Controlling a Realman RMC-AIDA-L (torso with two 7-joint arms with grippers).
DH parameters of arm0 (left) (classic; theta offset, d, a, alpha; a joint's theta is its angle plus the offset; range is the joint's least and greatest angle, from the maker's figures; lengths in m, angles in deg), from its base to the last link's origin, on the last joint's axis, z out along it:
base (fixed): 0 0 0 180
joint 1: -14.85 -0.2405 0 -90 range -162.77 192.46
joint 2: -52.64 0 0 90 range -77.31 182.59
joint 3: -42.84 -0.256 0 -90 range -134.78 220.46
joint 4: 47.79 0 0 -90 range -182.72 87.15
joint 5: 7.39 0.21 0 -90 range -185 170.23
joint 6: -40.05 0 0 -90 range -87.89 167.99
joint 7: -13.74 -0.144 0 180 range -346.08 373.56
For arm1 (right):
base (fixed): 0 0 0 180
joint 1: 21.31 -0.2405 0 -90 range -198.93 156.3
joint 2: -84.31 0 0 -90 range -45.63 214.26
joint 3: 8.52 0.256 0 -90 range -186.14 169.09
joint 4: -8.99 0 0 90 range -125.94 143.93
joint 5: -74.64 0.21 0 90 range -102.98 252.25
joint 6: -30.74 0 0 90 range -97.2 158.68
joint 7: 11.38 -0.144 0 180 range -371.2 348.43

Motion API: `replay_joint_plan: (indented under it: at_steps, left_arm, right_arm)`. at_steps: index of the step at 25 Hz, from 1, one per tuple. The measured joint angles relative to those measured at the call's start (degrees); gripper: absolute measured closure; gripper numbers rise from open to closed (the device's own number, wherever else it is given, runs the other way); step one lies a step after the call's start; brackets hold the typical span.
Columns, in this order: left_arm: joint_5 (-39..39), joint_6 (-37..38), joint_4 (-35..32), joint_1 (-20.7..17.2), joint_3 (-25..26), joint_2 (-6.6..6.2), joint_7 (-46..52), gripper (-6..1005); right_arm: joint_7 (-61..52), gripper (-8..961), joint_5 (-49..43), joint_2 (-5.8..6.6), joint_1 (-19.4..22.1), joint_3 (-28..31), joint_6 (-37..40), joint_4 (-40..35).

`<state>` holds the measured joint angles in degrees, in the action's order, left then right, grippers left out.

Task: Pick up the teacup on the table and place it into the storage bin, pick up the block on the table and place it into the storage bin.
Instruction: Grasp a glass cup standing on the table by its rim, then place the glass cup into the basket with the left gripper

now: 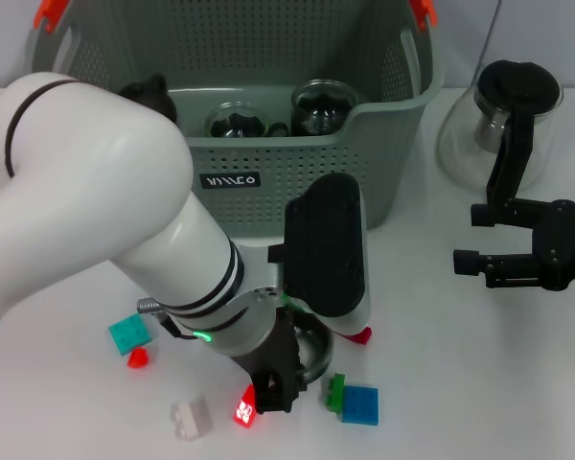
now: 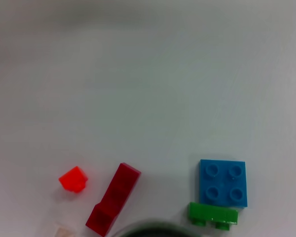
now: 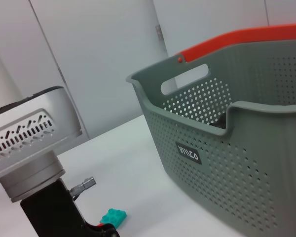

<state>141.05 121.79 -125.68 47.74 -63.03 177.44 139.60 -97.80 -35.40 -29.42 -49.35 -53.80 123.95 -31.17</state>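
The left gripper (image 1: 273, 386) is down low near the table's front edge. Most of it is hidden under the bulky white left arm (image 1: 96, 211), so I cannot tell whether its claw is wide or closed. Just beside its black body a curved grey rim shows, the only visible part of the teacup (image 1: 314, 353). The left wrist view cuts that rim to a thin arc, and whether the claw touches it cannot be made out.

Studded plastic blocks lie around on the smooth white table (image 1: 441, 383):
- a long red block (image 2: 113, 199) and a tiny red piece (image 2: 73, 178)
- a square blue four-stud block (image 2: 223, 182) with a flat green block (image 2: 213, 215) touching its edge
- a pale white block (image 1: 190, 419), cropped to a corner in the wrist view
- a teal block (image 1: 129, 333) farther towards the left edge
- another red piece (image 1: 361, 334), peeking from under the arm's black-and-white housing

The grey-green perforated plastic storage bin (image 1: 297, 182), with orange handle clips and a small dark label, stands at the table's back edge. Its top is cut off. Two round glass vessels (image 1: 321, 105) with dark centres sit inside it.

The right gripper (image 1: 474, 240), matte black, hangs over the table's right edge with its two fingers spread apart, holding nothing. A clear glass jug with a black lid (image 1: 513, 105) stands behind it.
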Motion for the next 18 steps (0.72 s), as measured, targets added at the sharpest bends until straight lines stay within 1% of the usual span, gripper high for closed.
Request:
replay_joint_plan:
  at_steps: [5, 8, 11, 13, 15, 17, 18]
  left_arm:
    - [-0.2, -0.1, -0.5, -0.1, 0.1, 0.00, 0.0, 960]
    - [-1.8, 0.7, -2.7, -0.4, 1.0, 0.00, 0.3, 960]
    - [-5.0, 3.5, -6.1, -0.4, 3.5, 0.00, 1.6, 959]
    - [-9.4, 7.7, -10.0, 0.0, 7.7, -0.11, 3.4, 959]
    - [-15.4, 13.5, -13.7, 0.8, 13.2, -0.27, 4.6, 959]
    - [-21.7, 19.2, -16.6, 2.6, 21.9, -0.37, 5.7, 958]
    - [-23.6, 20.9, -17.2, 3.4, 25.1, -0.48, 6.1, 958]
  right_arm:
    - [0.0, 28, 0.0, 0.03, 0.0, 0.0, -0.1, 0.0]
    - [0.0, 28, 0.0, 0.08, 0.0, 0.0, -0.1, 0.0]
    - [0.0, 28, 0.0, 0.20, 0.1, 0.1, -0.2, 0.0]
    - [-0.2, 28, 0.0, 0.48, 0.1, 0.2, -0.2, 0.0]
    - [-0.4, 28, 0.0, 0.70, 0.1, 0.6, 0.0, 0.0]
    - [-0.5, 28, 0.0, 0.77, 0.1, 1.1, 0.2, 0.0]
    - [-0.5, 28, 0.0, 0.81, 0.1, 1.3, 0.2, 0.0]
